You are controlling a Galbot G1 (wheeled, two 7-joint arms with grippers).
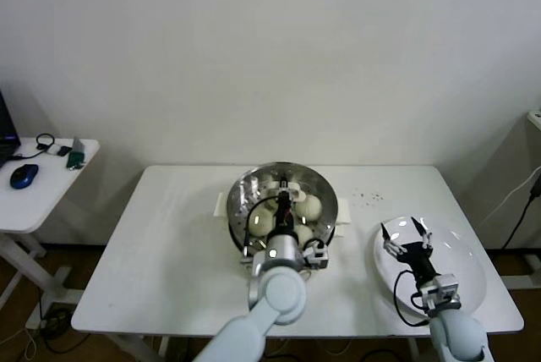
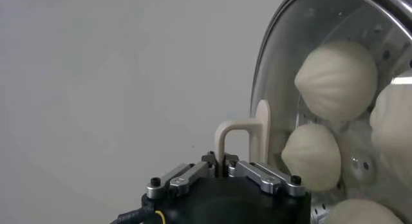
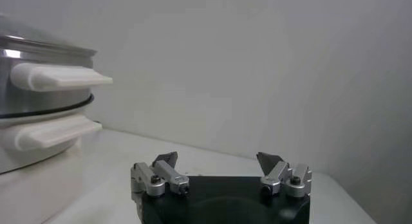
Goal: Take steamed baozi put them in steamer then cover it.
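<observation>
White table [image 1: 169, 244], left end effector [image 1: 286, 201] clamping cover [image 2: 283, 64] handle

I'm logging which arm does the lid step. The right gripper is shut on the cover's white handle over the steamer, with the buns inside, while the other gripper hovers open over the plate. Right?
Wrong arm. The left gripper is shut on the cover's white handle, as the left wrist view shows. The right gripper hovers open over the plate. The buns are inside the steamer.

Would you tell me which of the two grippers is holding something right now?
The left gripper, shut on the cover's white handle above the steamer; the right gripper is open.
</observation>
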